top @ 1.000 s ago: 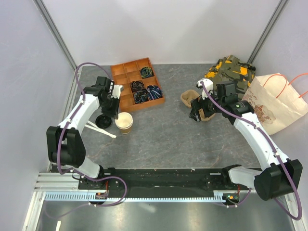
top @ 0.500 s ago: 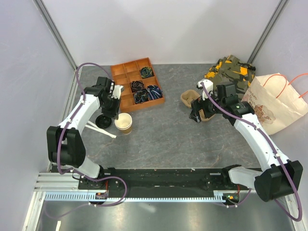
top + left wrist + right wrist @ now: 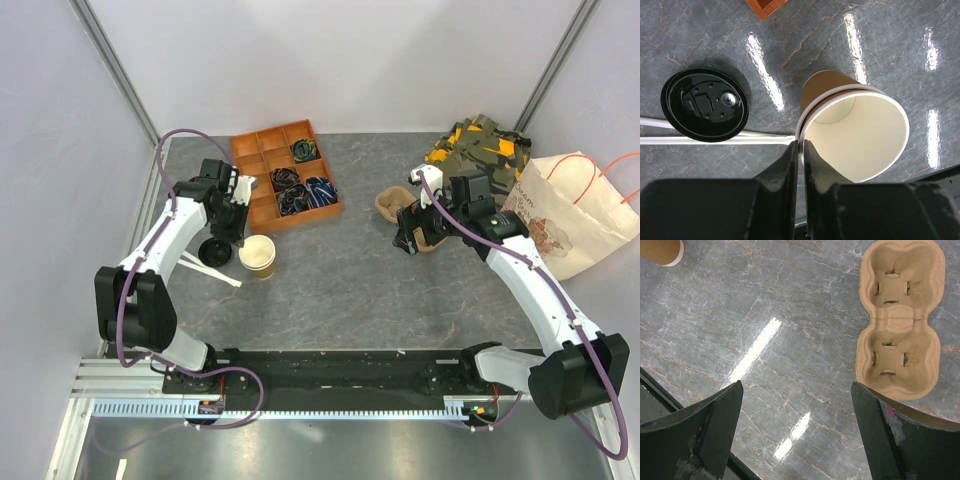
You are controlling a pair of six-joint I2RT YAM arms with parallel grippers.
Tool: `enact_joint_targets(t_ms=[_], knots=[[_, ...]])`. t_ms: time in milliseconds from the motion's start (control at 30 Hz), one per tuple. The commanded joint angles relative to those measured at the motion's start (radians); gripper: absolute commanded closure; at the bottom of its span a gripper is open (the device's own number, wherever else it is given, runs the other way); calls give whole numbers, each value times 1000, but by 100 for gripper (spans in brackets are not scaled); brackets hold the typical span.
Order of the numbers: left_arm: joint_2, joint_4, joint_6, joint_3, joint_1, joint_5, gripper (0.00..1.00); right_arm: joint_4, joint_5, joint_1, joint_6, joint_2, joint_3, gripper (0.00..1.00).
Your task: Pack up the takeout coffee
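From above, one orange divided tray (image 3: 262,165) sat at the far edge of the table (image 3: 340,290), left of the middle, with dark bundles in four of its compartments, as far as could be told. Two nested takeout coffee cups (image 3: 258,255) stood upright near the left edge, lidless. One black lid (image 3: 213,250) lay just beside them. One pulp carrier (image 3: 388,205) lay toward the far right, partly under the right claw (image 3: 408,235). One paper bag (image 3: 570,215) lay at the right edge, and one camouflage cloth (image 3: 478,143) in the far right corner.

The left wrist view showed the left claw (image 3: 801,145) closed on a cup's rim. The inner cup (image 3: 855,135) was empty and cream inside. The lid (image 3: 705,105) rested across two white sticks (image 3: 765,140).

The right wrist view showed the right claw (image 3: 796,390) spread wide, gripping nothing. Both pockets of the carrier (image 3: 900,315) were empty.
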Motion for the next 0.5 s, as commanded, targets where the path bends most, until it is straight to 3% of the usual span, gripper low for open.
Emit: enact_joint_targets(t_ms=[0, 467], knots=[[-19, 6, 12, 13, -9, -9, 87, 23, -18, 4, -10, -18, -6, 2], [11, 6, 12, 16, -7, 12, 89, 22, -14, 3, -13, -21, -11, 2]])
